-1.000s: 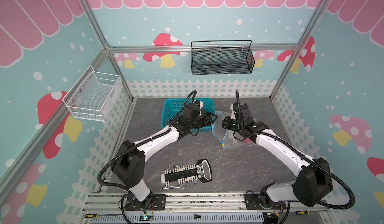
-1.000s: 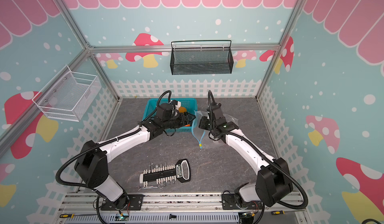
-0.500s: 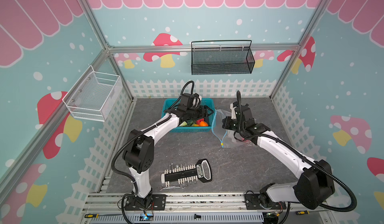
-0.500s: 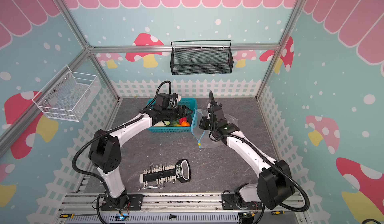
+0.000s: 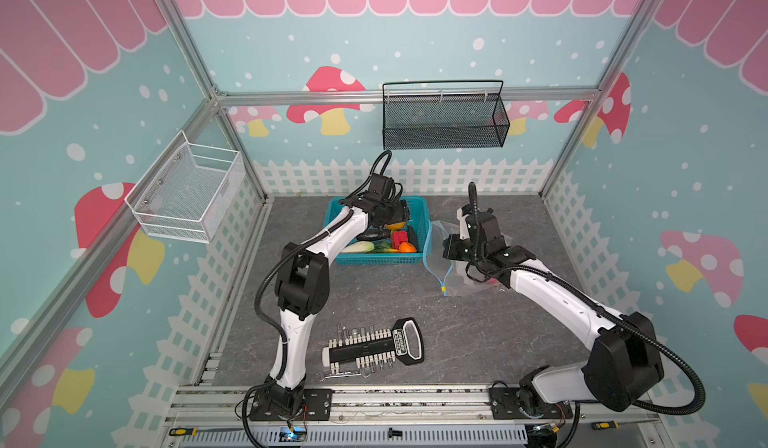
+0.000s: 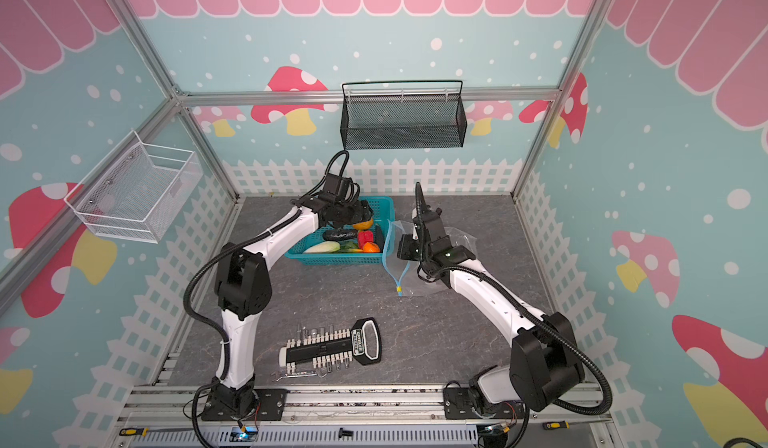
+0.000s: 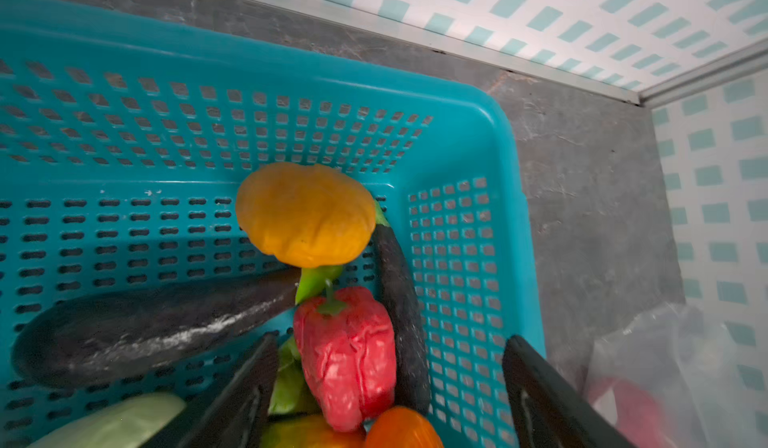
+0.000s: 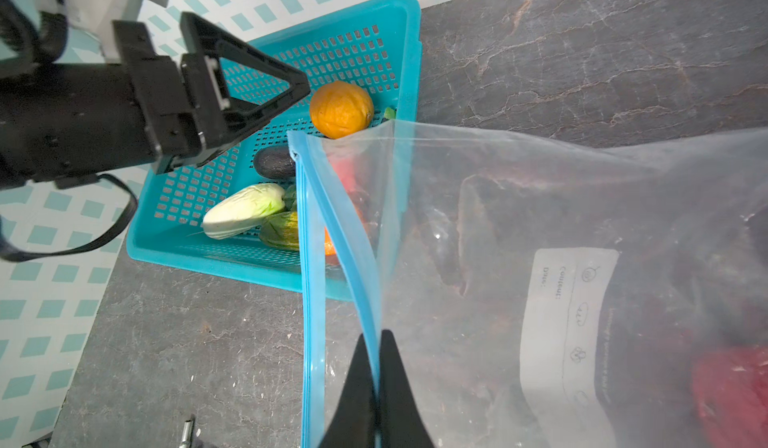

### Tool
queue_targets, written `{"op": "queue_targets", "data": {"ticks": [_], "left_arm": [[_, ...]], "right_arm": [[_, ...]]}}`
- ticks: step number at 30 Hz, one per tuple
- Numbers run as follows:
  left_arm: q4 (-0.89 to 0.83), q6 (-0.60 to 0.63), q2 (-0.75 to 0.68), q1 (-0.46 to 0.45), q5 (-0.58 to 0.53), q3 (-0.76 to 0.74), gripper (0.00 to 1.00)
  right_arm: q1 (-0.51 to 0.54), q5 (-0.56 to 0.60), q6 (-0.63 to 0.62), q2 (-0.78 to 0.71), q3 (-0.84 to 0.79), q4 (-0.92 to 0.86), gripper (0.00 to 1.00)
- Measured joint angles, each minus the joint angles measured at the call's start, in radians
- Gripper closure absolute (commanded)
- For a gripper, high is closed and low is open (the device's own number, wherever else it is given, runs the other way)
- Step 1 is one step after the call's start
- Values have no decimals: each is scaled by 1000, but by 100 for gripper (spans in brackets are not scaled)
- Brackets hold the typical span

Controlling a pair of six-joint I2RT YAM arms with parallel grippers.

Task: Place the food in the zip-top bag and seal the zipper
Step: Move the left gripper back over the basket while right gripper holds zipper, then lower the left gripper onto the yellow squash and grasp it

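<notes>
My right fingers [image 8: 357,387] are clamping together on the blue zipper [image 8: 332,225], holding the clear bag [image 8: 540,200] open just beside the basket [image 7: 478,105] near the table's [image 5: 374,296] back edge, while my left fingers [image 7: 245,392] are hanging apart and empty over the red pepper [image 7: 345,354] by the basket's right wall. I am judging the job barely begun: one red piece [image 8: 731,387] is lying in the bag, the orange [image 7: 305,213], cabbage [image 8: 245,209] and others are waiting in the basket, and sealing is yet to come.
</notes>
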Motion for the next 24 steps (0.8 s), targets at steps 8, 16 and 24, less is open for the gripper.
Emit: {"op": "queue_targets", "data": {"ticks": [8, 16, 24], "left_arm": [[-67, 8, 151, -10, -129, 168, 2], [-81, 75, 209, -14, -210, 241, 0], [-121, 109, 322, -18, -224, 353, 0]], "right_arm": [[-13, -3, -5, 19, 0, 5, 100], [-28, -20, -5, 41, 0, 26, 100], [-38, -44, -5, 64, 0, 31, 100]]}}
